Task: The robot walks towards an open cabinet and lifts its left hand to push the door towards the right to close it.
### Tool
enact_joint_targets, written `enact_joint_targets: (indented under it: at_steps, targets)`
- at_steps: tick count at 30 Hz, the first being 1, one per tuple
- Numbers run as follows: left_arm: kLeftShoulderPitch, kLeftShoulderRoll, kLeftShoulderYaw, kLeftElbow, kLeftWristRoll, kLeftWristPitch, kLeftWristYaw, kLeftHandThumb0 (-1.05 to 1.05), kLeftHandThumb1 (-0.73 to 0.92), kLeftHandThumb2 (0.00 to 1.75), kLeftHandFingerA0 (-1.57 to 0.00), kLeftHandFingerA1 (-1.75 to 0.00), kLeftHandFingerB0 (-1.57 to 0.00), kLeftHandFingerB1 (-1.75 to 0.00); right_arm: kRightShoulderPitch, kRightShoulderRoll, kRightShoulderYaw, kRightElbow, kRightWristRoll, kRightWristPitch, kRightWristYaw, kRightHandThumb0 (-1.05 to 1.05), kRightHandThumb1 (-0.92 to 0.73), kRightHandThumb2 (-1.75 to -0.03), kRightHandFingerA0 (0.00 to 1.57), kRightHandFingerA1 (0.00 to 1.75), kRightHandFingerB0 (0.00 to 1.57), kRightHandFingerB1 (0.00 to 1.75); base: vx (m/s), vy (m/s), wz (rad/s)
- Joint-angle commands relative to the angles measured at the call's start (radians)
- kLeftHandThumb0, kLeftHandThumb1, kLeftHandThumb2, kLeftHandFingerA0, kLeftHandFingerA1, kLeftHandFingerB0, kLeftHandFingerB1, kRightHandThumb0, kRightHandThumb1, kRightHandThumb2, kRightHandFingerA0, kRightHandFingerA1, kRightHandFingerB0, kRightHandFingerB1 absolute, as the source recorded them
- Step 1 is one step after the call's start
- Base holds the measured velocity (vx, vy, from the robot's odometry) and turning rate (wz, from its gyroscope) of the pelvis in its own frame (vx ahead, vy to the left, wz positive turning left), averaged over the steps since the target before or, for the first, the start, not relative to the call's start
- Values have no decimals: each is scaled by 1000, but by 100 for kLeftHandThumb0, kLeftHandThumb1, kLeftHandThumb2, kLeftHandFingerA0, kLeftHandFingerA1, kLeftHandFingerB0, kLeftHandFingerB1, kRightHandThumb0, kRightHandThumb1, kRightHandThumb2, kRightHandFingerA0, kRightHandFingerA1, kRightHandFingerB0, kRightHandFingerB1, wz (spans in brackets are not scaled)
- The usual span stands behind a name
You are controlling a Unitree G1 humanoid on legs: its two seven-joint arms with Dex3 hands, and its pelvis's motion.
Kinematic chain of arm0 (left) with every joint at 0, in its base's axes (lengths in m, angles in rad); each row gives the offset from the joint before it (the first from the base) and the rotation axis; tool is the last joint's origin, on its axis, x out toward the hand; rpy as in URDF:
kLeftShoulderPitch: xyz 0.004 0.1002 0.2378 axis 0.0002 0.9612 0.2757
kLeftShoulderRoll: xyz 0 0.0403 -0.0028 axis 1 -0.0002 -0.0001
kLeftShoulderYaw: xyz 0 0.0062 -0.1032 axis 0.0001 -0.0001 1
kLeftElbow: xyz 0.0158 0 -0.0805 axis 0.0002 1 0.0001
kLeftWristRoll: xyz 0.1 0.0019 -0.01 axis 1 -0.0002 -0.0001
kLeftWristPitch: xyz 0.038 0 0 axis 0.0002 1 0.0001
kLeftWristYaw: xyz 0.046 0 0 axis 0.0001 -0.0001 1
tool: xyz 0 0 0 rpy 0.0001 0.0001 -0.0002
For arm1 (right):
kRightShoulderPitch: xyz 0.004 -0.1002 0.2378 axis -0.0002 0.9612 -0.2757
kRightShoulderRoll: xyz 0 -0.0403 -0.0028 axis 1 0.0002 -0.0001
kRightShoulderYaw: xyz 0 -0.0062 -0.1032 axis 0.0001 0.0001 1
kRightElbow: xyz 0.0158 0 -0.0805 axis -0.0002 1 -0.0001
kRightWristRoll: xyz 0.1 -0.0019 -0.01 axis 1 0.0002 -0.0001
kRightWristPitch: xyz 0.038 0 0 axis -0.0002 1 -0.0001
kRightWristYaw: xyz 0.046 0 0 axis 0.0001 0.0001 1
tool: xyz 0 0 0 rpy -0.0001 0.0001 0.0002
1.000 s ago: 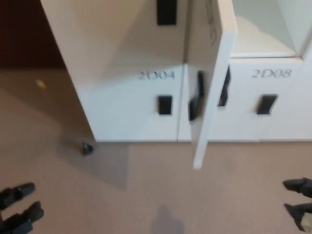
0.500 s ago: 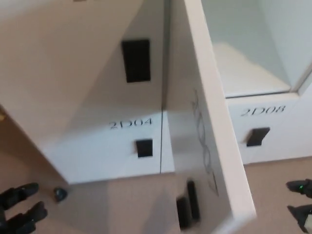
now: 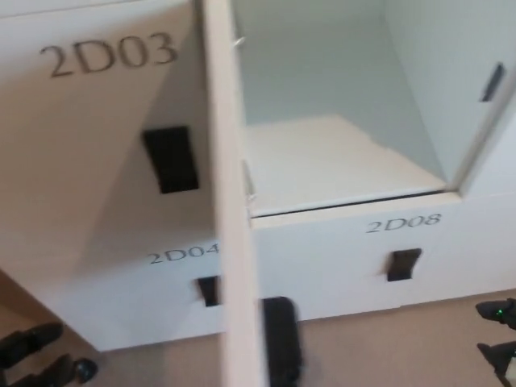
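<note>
The cabinet fills far more of the head view than a second ago, so the robot has closed in; the open door (image 3: 230, 201) now stands edge-on just ahead, its compartment (image 3: 322, 161) empty. Left hand (image 3: 36, 355) hangs low, fingers apart, not yet raised; right hand (image 3: 500, 339) likewise low and apart
</note>
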Motion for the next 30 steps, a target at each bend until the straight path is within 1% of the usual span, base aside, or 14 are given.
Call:
enact_joint_targets:
  at_steps: [1,3,7,11,23,30]
  targets:
    - [32,6,1,8,12,-42,9,-26,61,58,-71,-49,-58,-45,16,-10,10,14,-15,-2,-11,-25,-69,-60,67,49,48,39,275,63,-9]
    - [33,5,2,5,11,-40,12,-26,60,58,-73,-50,-58,-45,16,-10,12,8,-17,5,-8,-25,-70,-60,67,48,48,39,257,86,-3]
    - [36,-3,1,0,10,-41,15,-25,61,58,-75,-50,-60,-45,21,-11,15,-4,-15,1,-8,-25,-69,-60,66,49,48,40,-110,-135,-2]
    - [41,-9,-2,-16,11,-37,19,-24,60,58,-73,-50,-59,-45,14,-13,19,12,-18,-7,-9,-25,-70,-60,66,49,47,40,-80,-9,-20]
    - [54,-11,-12,-37,24,-49,10,-26,62,57,-75,-50,-59,-45,21,-13,22,16,-17,-7,-12,-25,-70,-60,65,48,47,39,-86,77,-6]
    - [63,-15,-15,-63,23,-32,7,-25,62,58,-76,-50,-60,-45,28,-14,25,26,-18,-12,-8,-25,-70,-60,69,50,48,40,-96,5,-11]
